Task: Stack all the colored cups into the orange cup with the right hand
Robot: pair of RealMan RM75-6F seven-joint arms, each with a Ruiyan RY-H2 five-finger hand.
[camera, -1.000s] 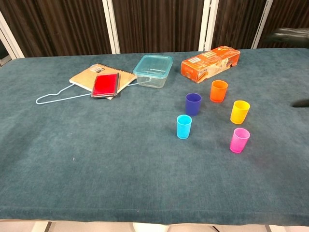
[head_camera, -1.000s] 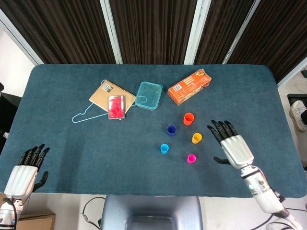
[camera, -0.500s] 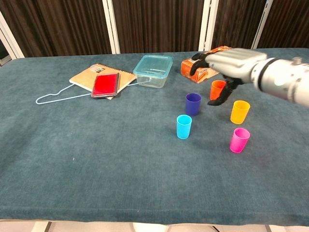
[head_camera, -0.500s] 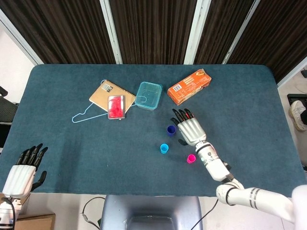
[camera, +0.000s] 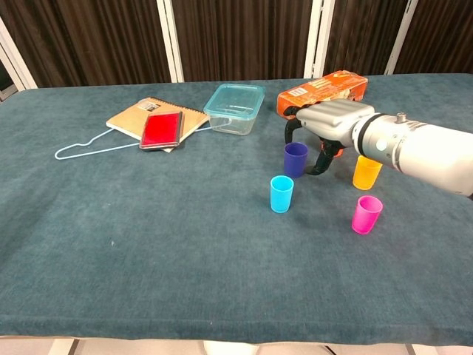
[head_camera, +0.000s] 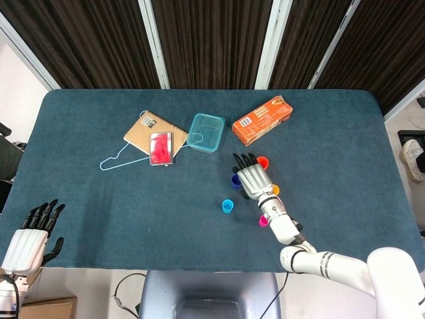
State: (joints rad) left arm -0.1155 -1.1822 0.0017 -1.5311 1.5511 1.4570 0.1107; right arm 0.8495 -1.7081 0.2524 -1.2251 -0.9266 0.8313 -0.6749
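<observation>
Several small cups stand right of the table's middle. The orange cup (head_camera: 262,161) is furthest back and mostly hidden behind my right hand in the chest view. The dark blue cup (camera: 295,158) stands left of it, with the light blue cup (camera: 281,194) nearer the front. The yellow cup (camera: 366,172) and the pink cup (camera: 366,214) are to the right. My right hand (camera: 326,124) hovers palm down beside the dark blue cup, fingers spread at the cup's back left and thumb at its right, holding nothing. My left hand (head_camera: 30,238) rests open at the table's front left corner.
An orange carton (camera: 323,93) lies behind the cups. A clear box with a teal rim (camera: 234,107) stands left of it. Further left lie a brown notebook (camera: 140,116) with a red case (camera: 162,129) on it and a light blue wire hanger (camera: 96,146).
My right hand has swept in from the right side of the table to the cups and has lowered beside the dark blue cup. No cup has moved.
</observation>
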